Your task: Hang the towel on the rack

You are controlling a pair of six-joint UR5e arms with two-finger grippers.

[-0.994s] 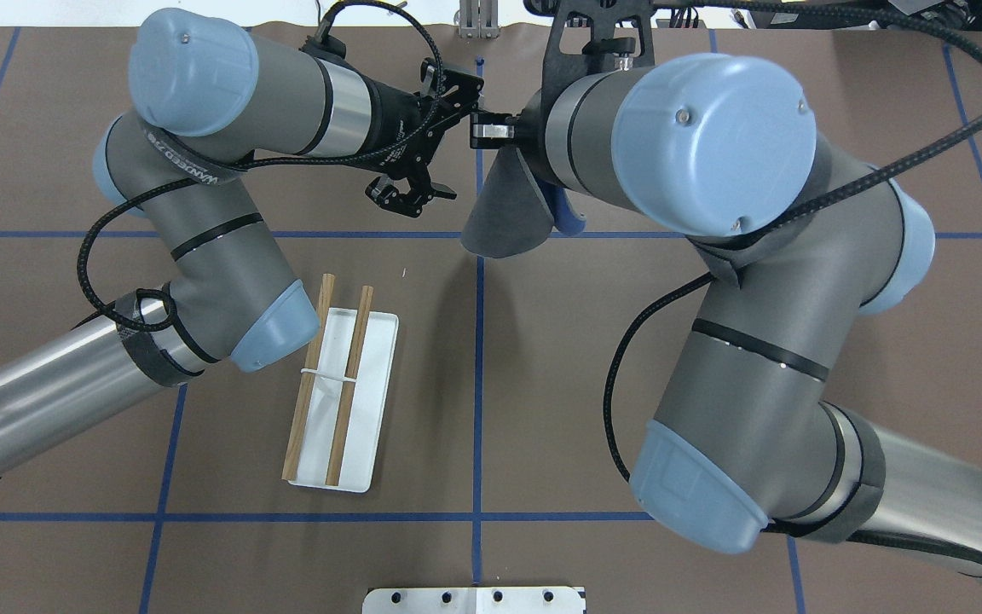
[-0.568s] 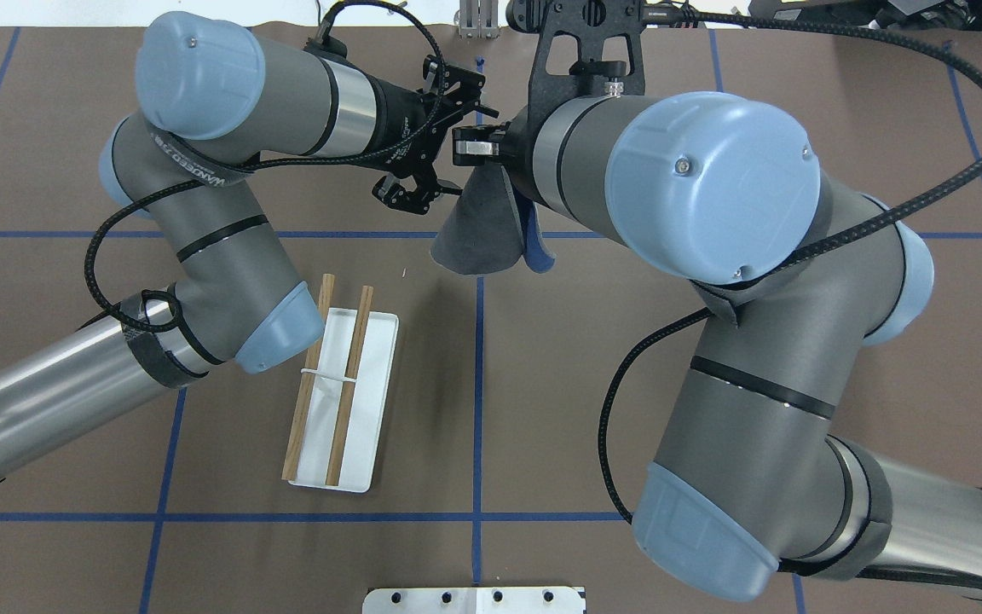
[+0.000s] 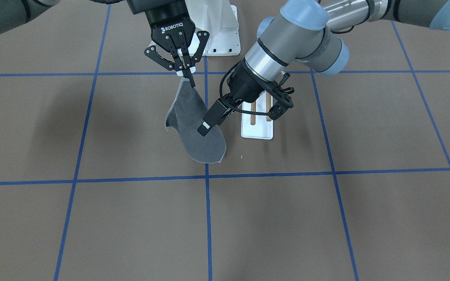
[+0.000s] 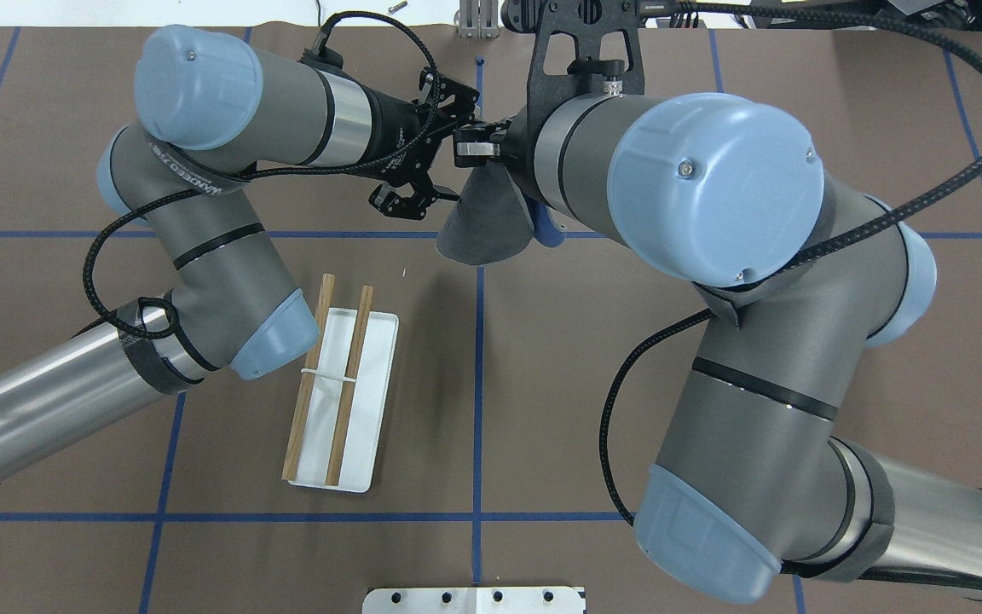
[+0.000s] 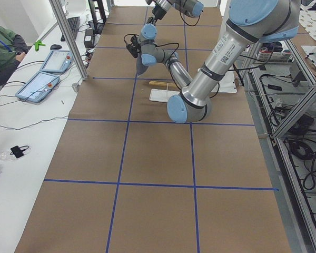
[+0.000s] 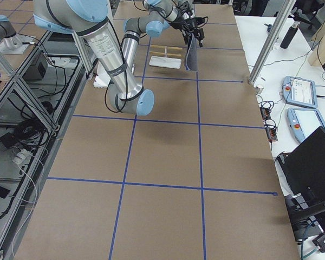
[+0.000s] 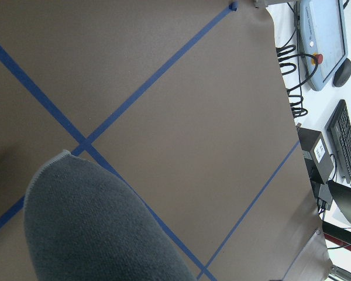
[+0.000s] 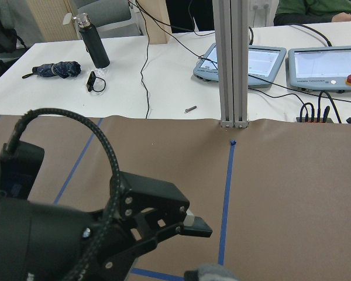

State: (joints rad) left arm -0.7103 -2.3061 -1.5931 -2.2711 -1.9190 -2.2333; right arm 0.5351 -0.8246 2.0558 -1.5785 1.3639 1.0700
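Observation:
The dark grey towel (image 3: 197, 128) hangs in the air from one top corner, with my right gripper (image 3: 189, 80) shut on it. In the overhead view the towel (image 4: 484, 228) dangles under the right wrist, which hides that gripper. My left gripper (image 3: 242, 119) is open wide beside the towel, and one of its fingers (image 3: 208, 121) crosses in front of the cloth. The left wrist view shows only the towel's (image 7: 93, 228) rounded lower edge. The rack (image 4: 339, 394), two wooden dowels over a white base, stands on the table nearer the robot, apart from both grippers.
A white bolted pedestal (image 4: 474, 599) sits at the robot's edge of the table. An aluminium post (image 8: 233, 64) rises at the far edge, with tablets (image 8: 324, 61) and cables on the bench behind. A seated person (image 5: 2, 50) is beside that bench.
The right arm has carried the hanging towel left, toward the left gripper. The left gripper has hardly moved and stays open.

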